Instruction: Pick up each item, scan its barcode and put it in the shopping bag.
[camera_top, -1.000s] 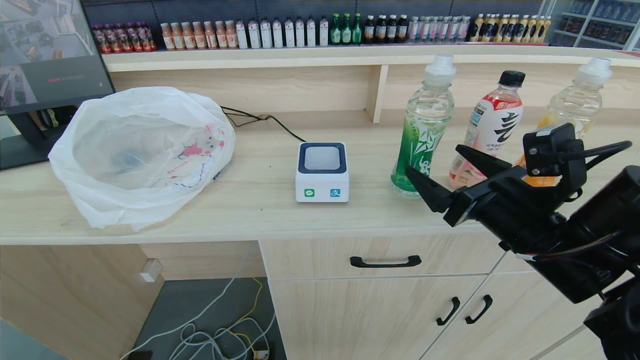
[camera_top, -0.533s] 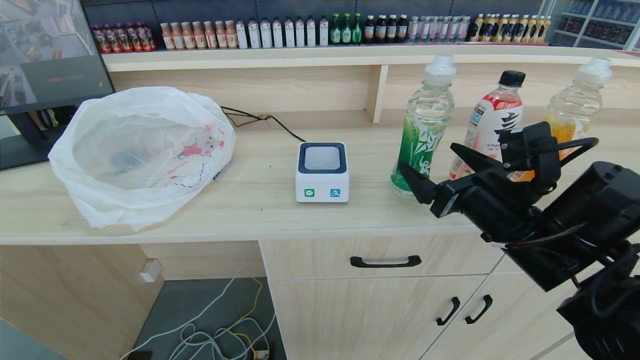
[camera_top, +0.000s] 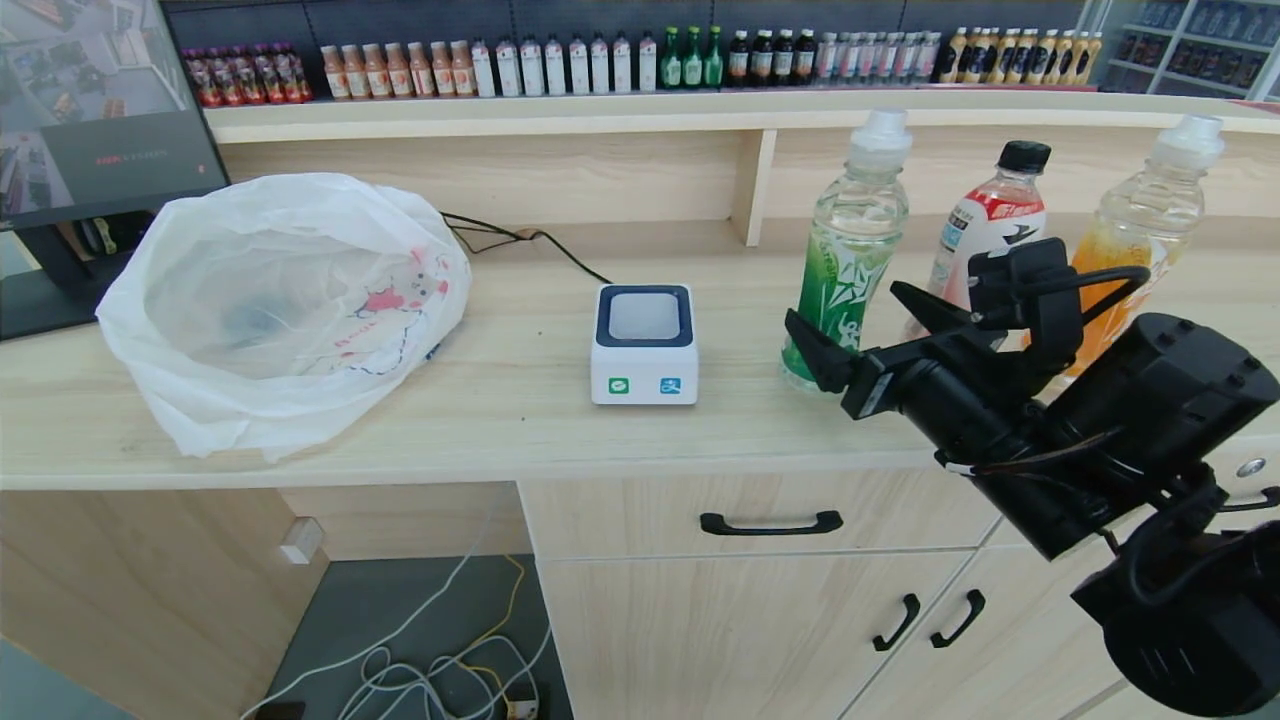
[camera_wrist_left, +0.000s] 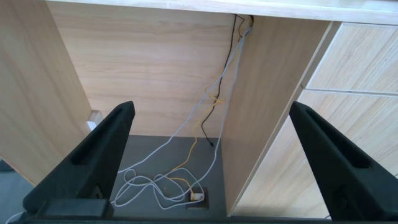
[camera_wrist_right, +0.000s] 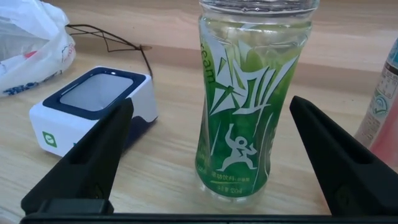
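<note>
— Pale wood counter (camera_top: 500, 420) with a stocked shelf (camera_top: 640, 62) behind it: where does the right gripper (camera_top: 840, 301) stand?

— Low over the counter's front edge, jaws spread wide and holding nothing. The green bottle (camera_top: 850, 250) stands upright just ahead of them. In the right wrist view it is centred in the gap, and neither finger touches it. Bare counter lies between the jaws and the bottle.

— And around that bottle?

— A pink bottle with a black cap (camera_top: 985, 225) stands just beside it on the robot's right, and an orange bottle (camera_top: 1140, 230) stands beyond that. In the head view the arm covers the lower parts of both. The white scanner (camera_top: 643, 343) sits to the green bottle's left, apart from it, window up. The shopping bag (camera_top: 280, 300) lies open farther left, well apart.

— The left gripper (camera_wrist_left: 211, 109)?

— Below the countertop, jaws also spread, facing the open recess where loose cables (camera_wrist_left: 168, 180) lie on the floor.

— What differs from a second ago?

— The right arm has come forward and to the left, closer to the green bottle, with its jaws just as wide. The bottles, scanner and bag stand where they stood.
</note>
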